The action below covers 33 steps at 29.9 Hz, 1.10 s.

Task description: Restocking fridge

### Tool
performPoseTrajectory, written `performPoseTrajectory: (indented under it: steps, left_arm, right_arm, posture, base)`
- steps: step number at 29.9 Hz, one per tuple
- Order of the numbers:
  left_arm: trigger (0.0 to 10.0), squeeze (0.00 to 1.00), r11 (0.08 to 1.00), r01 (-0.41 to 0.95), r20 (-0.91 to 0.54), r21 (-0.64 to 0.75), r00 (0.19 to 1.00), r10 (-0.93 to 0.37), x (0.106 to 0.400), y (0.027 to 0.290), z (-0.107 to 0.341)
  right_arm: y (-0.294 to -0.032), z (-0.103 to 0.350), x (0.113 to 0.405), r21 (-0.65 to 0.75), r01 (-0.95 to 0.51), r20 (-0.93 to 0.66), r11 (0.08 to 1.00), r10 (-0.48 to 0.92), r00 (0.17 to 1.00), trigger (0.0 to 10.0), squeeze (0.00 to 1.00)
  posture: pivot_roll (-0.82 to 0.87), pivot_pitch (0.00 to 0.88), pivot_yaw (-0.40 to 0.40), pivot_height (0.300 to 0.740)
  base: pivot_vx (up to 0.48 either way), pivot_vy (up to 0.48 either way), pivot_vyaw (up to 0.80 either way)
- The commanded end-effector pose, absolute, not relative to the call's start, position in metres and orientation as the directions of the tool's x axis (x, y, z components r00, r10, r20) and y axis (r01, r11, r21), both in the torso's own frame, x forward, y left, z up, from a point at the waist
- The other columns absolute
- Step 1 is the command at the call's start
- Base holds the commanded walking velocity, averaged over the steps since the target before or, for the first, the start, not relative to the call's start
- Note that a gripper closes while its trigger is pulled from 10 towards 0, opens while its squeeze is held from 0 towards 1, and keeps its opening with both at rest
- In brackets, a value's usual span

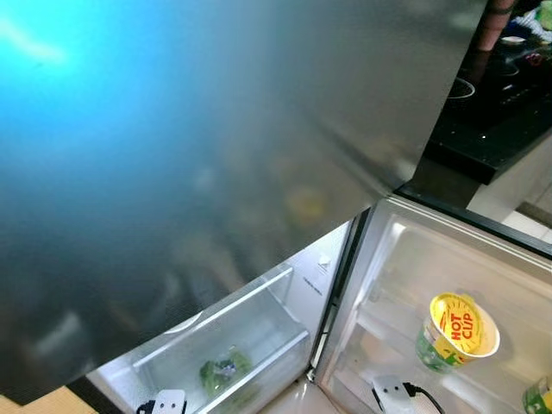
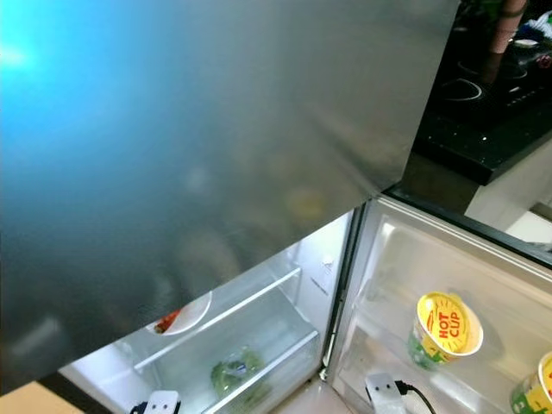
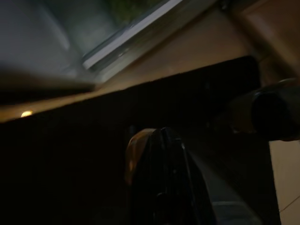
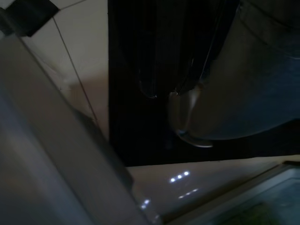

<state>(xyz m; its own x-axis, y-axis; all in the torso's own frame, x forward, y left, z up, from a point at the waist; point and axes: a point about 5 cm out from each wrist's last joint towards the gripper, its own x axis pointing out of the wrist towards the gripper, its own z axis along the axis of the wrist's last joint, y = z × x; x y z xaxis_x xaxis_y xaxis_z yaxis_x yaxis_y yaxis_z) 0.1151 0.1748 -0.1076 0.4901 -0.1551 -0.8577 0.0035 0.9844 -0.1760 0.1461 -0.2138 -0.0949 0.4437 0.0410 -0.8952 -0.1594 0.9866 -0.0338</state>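
The yellow-lidded paper "Hot Cup" noodle tub [image 1: 455, 332] stands on the open white fridge door's shelf [image 1: 483, 259], at the right. It looks light, thin-walled and easily crushed, so grip its sides gently below the rim. Whether either gripper is clenched, I cannot tell.

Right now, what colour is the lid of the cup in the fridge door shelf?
Yellow with red lettering, on the round noodle cup; clearest in left eye view.
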Motion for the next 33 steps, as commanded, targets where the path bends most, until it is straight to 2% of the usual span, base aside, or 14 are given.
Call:
performPoseTrajectory:
  steps: [1, 21, 33]
  left_arm:
    - [10.0, 0.0, 0.988, -0.036, -0.876, -0.152, 0.468, -0.118, 0.1081, 0.1866, -0.1089]
    - [10.0, 0.0, 0.986, -0.056, -0.884, -0.154, 0.454, -0.113, 0.1048, 0.1852, -0.1103]
    - [10.0, 0.0, 0.99, -0.04, -0.886, -0.136, 0.452, -0.104, 0.1033, 0.1869, -0.1104]
  right_arm:
    - [-0.2124, -0.096, 0.144, -0.03, -0.155, -0.899, 0.988, 0.041, 0.436, 10.0, 0.0]
    - [-0.2116, -0.0959, 0.1447, -0.03, -0.16, -0.899, 0.987, 0.044, 0.435, 10.0, 0.0]
    - [-0.2099, -0.097, 0.1427, -0.023, -0.166, -0.903, 0.986, 0.052, 0.428, 10.0, 0.0]
  posture:
    - [-0.05, 0.0, -0.013, 0.74]
    - [-0.05, 0.0, -0.015, 0.74]
    - [-0.05, 0.0, -0.016, 0.74]
  base:
    - [0.0, 0.0, 0.0]
    - [-0.337, 0.0, 0.0]
    - [0.0, 0.0, 0.0]
